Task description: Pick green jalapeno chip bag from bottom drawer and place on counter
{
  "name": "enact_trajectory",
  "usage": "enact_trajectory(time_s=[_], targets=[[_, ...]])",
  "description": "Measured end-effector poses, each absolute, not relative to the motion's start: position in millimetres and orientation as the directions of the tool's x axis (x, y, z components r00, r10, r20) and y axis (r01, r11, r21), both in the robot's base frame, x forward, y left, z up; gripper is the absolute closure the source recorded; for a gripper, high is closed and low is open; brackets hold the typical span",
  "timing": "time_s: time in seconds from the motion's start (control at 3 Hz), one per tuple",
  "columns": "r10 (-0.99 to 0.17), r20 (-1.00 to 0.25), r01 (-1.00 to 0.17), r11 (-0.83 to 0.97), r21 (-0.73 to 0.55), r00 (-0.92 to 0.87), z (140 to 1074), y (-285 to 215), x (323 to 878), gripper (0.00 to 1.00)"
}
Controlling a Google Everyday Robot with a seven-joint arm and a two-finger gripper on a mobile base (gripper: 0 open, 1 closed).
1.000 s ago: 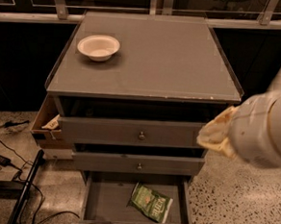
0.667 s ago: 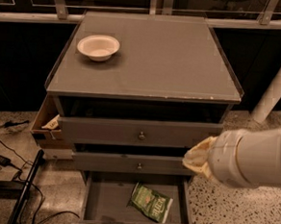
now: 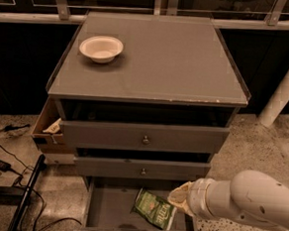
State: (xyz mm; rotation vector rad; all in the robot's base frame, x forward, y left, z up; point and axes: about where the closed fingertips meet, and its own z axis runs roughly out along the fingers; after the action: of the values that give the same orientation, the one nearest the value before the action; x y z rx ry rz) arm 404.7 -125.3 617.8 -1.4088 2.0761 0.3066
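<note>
Camera view: the bottom drawer [image 3: 108, 204] is pulled out, and one green bag [image 3: 153, 209] lies tilted on its grey floor, right of middle. The gripper [image 3: 181, 197], at the end of the pale arm reaching in from the right, sits just beside the bag's right edge, over the drawer. I cannot tell whether it is wide or narrow.

The cabinet has three drawers, and the upper two each carry one knob. One white bowl [image 3: 101, 48] stands empty on the surface [image 3: 158, 64], at its back left. A cardboard box [image 3: 44, 130] at the cabinet's left holds something pale.

Since 0.7 s ago the gripper has dropped from middle-drawer height. The bag and bowl have not moved.
</note>
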Motion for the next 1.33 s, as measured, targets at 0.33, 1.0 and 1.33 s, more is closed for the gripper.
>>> enact_trajectory(time_s=[0.33, 1.0, 1.33], targets=[[-0.763, -0.595, -0.903, 0.406, -0.142, -0.250, 620, -125, 404, 1.00], [-0.774, -0.584, -0.868, 0.443, -0.222, -0.246, 544, -164, 437, 1.00], [-0.771, -0.594, -0.863, 0.444, -0.243, -0.230, 492, -180, 473, 1.00]])
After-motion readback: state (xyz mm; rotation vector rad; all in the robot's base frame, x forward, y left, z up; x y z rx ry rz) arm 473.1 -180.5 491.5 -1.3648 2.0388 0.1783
